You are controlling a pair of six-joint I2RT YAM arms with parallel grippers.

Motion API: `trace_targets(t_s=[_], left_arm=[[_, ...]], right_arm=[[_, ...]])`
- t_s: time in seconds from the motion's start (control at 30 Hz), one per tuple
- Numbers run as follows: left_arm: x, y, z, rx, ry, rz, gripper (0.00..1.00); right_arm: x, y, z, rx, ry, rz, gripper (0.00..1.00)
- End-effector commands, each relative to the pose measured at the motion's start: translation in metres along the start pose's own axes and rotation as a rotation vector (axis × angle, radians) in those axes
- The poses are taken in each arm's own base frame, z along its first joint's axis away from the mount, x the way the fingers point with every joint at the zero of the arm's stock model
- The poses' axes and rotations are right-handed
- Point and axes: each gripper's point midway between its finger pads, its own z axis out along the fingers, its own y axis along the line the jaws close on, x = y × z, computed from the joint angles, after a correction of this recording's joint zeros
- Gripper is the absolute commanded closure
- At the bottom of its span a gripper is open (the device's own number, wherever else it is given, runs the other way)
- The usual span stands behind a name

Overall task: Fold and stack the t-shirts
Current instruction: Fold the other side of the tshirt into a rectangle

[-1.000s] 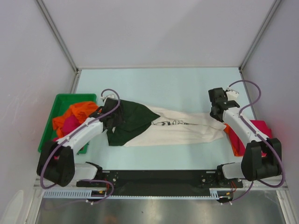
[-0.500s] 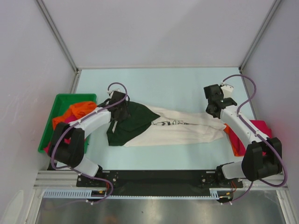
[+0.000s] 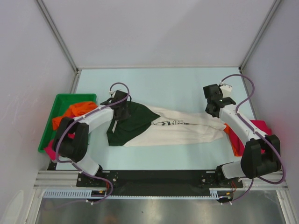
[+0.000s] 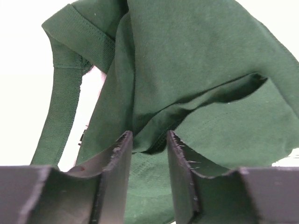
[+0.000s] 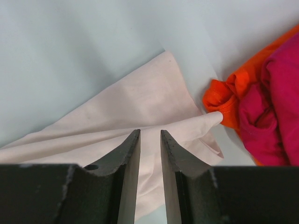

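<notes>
While both grippers are at its opposite ends, the cream shirt lies stretched sideways across the table.
Left gripper is down on the dark green sleeve, jaws a little apart with a green fold rising into the gap; whether they pinch it, I cannot tell. Right gripper hangs over the plain cream end, jaws slightly parted with nothing between them. Just beside that end lie an orange shirt and a pink shirt, touching each other. Bunched shirts fill the green bin at far left.
</notes>
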Motion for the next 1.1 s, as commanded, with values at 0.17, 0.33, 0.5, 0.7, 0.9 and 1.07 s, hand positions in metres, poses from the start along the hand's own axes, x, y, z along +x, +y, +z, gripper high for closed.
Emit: trace_targets(t_s=[0.17, 0.33, 0.5, 0.7, 0.9, 1.07], left_arm=[[-0.001, -0.006, 0.003, 0.016, 0.003, 0.010, 0.91], [-0.004, -0.009, -0.005, 0.034, -0.010, 0.001, 0.82], [-0.013, -0.010, -0.024, 0.054, -0.049, -0.015, 0.61], [-0.003, -0.005, -0.027, 0.031, -0.033, -0.004, 0.55], [0.015, 0.012, -0.017, -0.044, 0.014, -0.016, 0.51], [0.021, 0.016, -0.013, -0.068, 0.032, -0.020, 0.48]], right_arm=[[-0.016, 0.008, 0.000, -0.013, -0.037, 0.028, 0.72], [-0.015, 0.008, 0.000, -0.012, -0.039, 0.025, 0.72], [-0.012, 0.009, 0.001, -0.016, -0.036, 0.020, 0.72], [-0.011, 0.012, 0.002, -0.025, -0.034, 0.018, 0.73], [-0.009, 0.013, 0.002, -0.030, -0.032, 0.014, 0.73], [-0.006, 0.012, 0.003, -0.030, -0.030, 0.011, 0.73]])
